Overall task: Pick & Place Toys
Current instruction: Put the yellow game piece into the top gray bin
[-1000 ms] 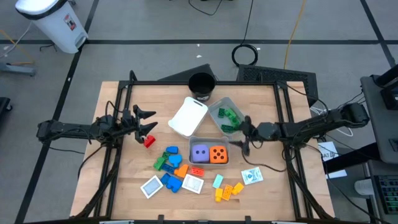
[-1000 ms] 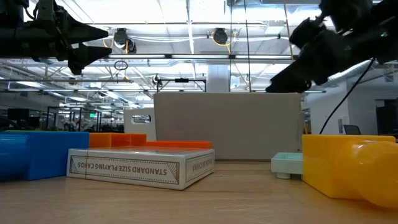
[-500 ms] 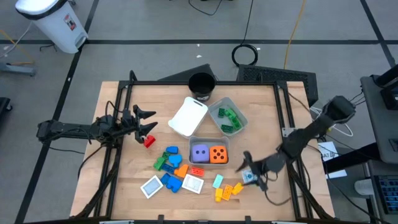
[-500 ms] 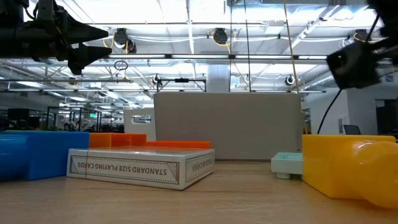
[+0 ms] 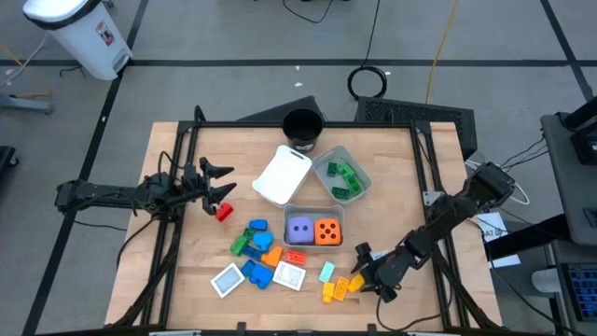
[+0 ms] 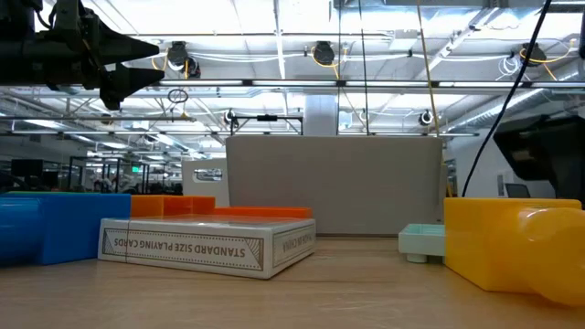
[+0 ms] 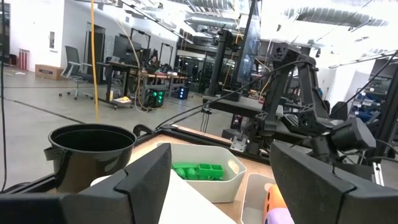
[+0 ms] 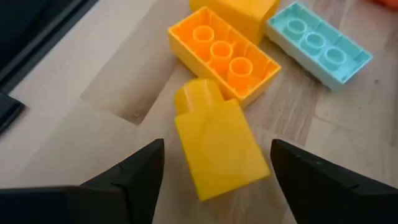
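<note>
The wooden counter [image 5: 187, 252] carries scattered blocks [image 5: 257, 245], white tiles [image 5: 288, 276], a black cup [image 5: 302, 128] and trays [image 5: 283, 175] (one holding green pieces).

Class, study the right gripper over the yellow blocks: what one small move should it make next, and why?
Probably lower straight down and close. The right gripper hangs open above the smooth yellow block, which lies centred between its fingers, right up against the hollow orange-yellow block beside it. The left gripper waits.

Orange brick [image 8: 224, 59] crowds yellow block [image 8: 219, 147]
</note>
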Tool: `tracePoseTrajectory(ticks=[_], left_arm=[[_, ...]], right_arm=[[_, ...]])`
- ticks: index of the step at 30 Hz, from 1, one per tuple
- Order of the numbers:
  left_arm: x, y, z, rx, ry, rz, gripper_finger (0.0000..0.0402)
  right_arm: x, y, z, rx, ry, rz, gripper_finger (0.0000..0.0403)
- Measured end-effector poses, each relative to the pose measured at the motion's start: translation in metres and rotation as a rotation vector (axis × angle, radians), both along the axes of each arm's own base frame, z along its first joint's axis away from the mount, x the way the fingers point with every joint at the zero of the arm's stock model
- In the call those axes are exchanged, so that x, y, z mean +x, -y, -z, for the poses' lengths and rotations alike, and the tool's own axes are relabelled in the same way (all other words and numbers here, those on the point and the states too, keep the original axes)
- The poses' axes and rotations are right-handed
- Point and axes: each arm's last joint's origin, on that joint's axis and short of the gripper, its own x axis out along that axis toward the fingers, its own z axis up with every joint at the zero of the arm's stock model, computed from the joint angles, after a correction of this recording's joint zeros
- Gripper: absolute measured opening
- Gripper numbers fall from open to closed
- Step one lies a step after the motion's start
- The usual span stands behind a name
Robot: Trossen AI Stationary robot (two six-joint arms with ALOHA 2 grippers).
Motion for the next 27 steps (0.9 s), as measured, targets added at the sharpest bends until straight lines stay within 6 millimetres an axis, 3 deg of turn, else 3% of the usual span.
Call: tracePoseTrajectory(ticks=[18, 22, 27], left_arm=[[0.0, 0.0, 0.0, 0.0, 0.0, 0.0, 0.0278], [0.0, 0.0, 0.0, 0.0, 0.0, 0.0, 0.0278], [0.0, 0.0, 0.0, 0.0, 0.0, 0.0, 0.0278]], right_arm=[[-0.008, -0.01, -0.002, 0.014, 0.012, -0.051, 0.0095], [-0.011, -0.011, -0.016, 0.05, 0.048, -0.061, 0.0098], [-0.015, -0.007, -0.048, 0.121, 0.162, -0.044, 0.012]])
